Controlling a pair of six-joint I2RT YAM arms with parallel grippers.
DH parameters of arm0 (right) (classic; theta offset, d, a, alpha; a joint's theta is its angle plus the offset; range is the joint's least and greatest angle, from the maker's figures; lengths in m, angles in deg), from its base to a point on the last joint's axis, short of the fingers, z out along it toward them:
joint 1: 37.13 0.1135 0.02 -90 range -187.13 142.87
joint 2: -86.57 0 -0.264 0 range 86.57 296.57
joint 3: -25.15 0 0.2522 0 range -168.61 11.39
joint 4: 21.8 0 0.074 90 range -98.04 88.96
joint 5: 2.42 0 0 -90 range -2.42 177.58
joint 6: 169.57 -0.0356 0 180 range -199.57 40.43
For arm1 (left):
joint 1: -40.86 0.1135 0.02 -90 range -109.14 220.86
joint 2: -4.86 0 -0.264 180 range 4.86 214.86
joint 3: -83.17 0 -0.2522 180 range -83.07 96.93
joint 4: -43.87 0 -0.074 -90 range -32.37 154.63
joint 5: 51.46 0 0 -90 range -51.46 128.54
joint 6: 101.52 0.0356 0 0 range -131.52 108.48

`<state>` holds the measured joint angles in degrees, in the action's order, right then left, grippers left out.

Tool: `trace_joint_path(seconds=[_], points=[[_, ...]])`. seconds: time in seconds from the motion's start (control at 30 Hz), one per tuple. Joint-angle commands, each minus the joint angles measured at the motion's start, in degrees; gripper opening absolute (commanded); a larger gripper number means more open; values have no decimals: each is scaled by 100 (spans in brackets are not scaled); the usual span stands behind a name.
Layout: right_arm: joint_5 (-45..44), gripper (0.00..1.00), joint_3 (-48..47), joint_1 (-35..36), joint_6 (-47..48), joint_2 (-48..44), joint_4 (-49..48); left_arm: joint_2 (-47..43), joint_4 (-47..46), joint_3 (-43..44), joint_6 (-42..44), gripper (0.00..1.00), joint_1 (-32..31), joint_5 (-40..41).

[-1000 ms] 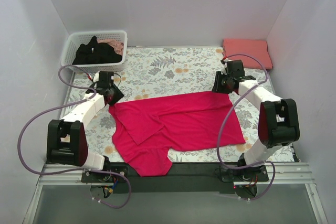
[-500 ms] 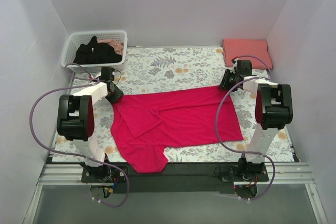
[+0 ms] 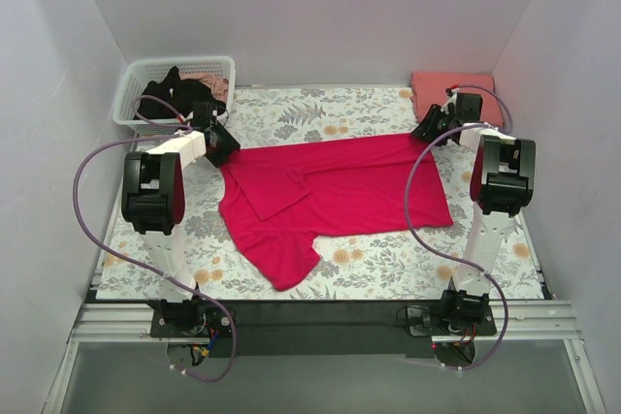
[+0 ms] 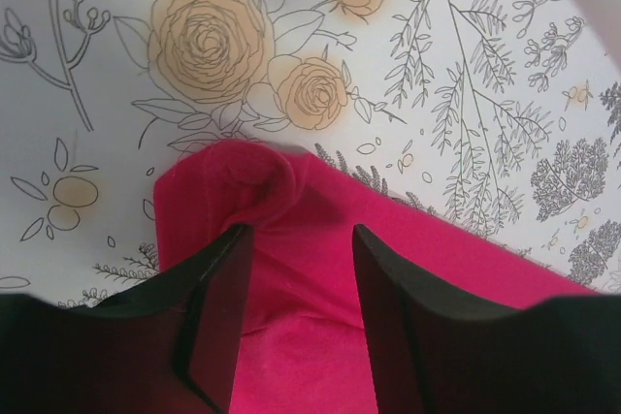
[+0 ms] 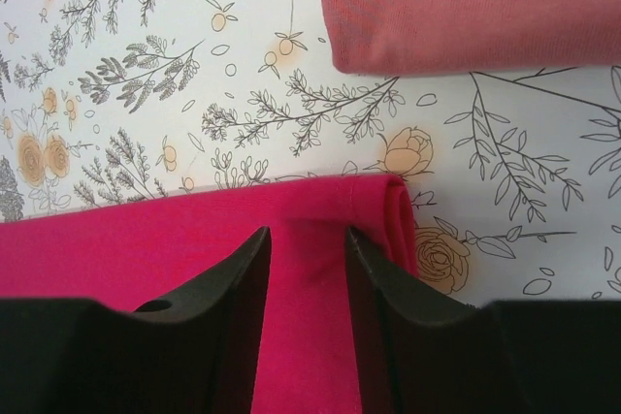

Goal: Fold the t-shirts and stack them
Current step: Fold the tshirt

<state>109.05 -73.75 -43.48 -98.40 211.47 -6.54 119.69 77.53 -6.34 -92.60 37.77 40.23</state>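
Arms (image 3: pixel 153 196) rise nearest; the crimson t-shirt (image 3: pixel 335 191) lies spread on the floral cloth (image 3: pixel 310 118), left gripper (image 3: pixel 226 150) and right gripper (image 3: pixel 428 132) over its far corners — fingers (image 4: pixel 218 322) parted, pinching nothing. Behind: black t-shirt (image 3: pixel 177 96) in the basket (image 3: pixel 129 109), salmon t-shirt (image 3: pixel 435 85) folded.

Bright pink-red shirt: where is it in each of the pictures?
Top view: crimson shirt spread flat in the middle.
Left wrist: crimson shirt corner at the bottom centre.
Right wrist: crimson shirt across the lower left, edge rolled.
Shared landmark: floral cloth underneath, in all three.
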Motion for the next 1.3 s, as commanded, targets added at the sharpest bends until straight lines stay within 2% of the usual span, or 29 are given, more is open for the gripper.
trace_joint_path(seconds=[0.0,0.2,0.37,0.57,0.73,0.87,0.97,1.1,1.27], points=[[-126,45,-169,-77,151,140,430,-37,234,-26,215,48,46,33],[-178,50,102,-33,353,-729,553,-1154,242,-167,373,61,28,138],[-530,52,849,125,529,-1764,720,-2103,558,-509,321,66,-51,393],[-416,52,2184,511,494,-2977,755,-3429,734,-1633,207,65,-130,349],[-1503,51,3055,1092,433,-3989,1123,-4213,1226,-2818,-83,66,-227,437],[-1743,51,3644,1180,407,-4578,1283,-4740,1586,-3504,-259,67,-472,420],[-1884,51,4031,1276,467,-4913,1327,-4873,1640,-3857,-479,65,-735,393],[-2033,51,4304,1355,590,-5124,1476,-4610,1692,-3902,-725,61,-1307,568],[-2349,51,4498,1417,600,-5423,1476,-4145,1824,-3850,-901,46,-1606,771]])
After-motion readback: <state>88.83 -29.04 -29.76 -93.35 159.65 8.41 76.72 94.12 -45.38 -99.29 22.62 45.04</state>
